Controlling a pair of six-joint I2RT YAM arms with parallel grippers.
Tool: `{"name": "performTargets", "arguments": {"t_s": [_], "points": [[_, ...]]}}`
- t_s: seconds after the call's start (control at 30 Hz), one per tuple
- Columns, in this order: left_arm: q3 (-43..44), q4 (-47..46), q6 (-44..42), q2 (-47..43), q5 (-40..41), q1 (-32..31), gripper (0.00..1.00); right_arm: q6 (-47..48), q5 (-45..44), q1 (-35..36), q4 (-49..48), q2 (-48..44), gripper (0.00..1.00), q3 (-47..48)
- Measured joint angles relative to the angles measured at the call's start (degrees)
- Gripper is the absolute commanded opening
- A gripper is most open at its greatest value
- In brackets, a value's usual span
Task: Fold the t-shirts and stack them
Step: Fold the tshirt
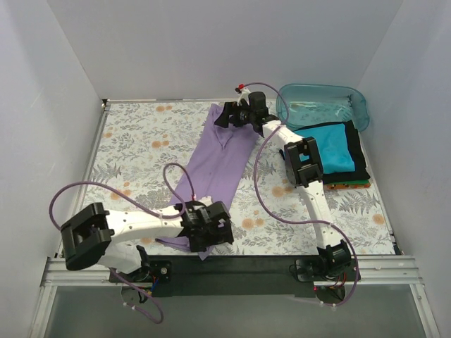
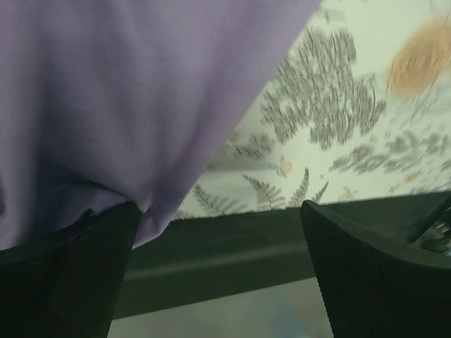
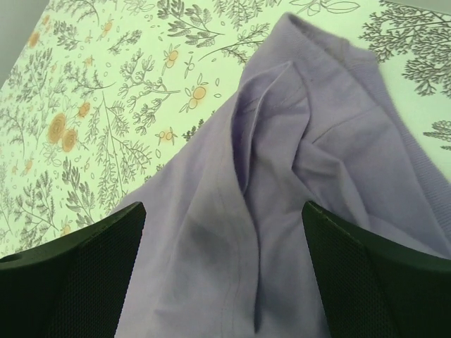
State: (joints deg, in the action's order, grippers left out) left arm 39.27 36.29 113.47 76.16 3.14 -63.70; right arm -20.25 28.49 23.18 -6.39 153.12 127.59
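The lavender-purple t-shirt [image 1: 218, 158] lies loosely in a long diagonal strip on the floral table, collar end far, hem near. My left gripper [image 1: 208, 229] is at its near hem by the table's front edge. In the left wrist view the jaws [image 2: 218, 211] stand wide open, and the shirt [image 2: 106, 91] drapes against the left finger only. My right gripper [image 1: 229, 116] hovers open over the shirt's far end; its wrist view shows wrinkled cloth [image 3: 296, 176] between the spread jaws [image 3: 224, 208]. A folded teal shirt [image 1: 331, 144] lies on a black one [image 1: 358, 163] and an orange-red one [image 1: 344, 185] at the right.
A clear teal plastic tub [image 1: 320, 105] stands at the back right, just behind the folded stack. The black front rail [image 2: 232, 246] of the table runs right under the left gripper. White walls close in the table on three sides.
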Motion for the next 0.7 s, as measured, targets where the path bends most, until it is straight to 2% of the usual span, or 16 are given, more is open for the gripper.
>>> {"name": "performTargets", "arguments": {"t_s": [0.13,0.2,0.33,0.53,0.63,0.7], "points": [[8.0,4.0,0.3,6.8,2.3,-8.8,0.98,1.4,2.0,0.1,1.2,-0.2,0.98,0.0],[13.9,6.9,0.4,9.7,4.4,-12.1,0.98,4.2,2.3,0.1,5.8,-1.3,0.98,0.0],[22.6,10.6,0.4,10.4,9.6,-15.2,0.98,9.4,-0.6,0.2,15.8,-11.1,0.98,-5.7],[23.9,23.0,0.5,3.7,20.9,-13.9,0.98,10.6,-5.3,0.3,19.4,-36.0,0.98,-20.1],[18.8,26.9,0.4,-5.9,25.5,-9.7,0.98,8.7,-6.8,0.8,18.8,-45.7,0.98,-28.5],[13.9,27.8,0.5,-14.9,28.2,-4.0,0.98,8.2,-9.1,2.2,18.4,-48.8,0.98,-34.3]]}}
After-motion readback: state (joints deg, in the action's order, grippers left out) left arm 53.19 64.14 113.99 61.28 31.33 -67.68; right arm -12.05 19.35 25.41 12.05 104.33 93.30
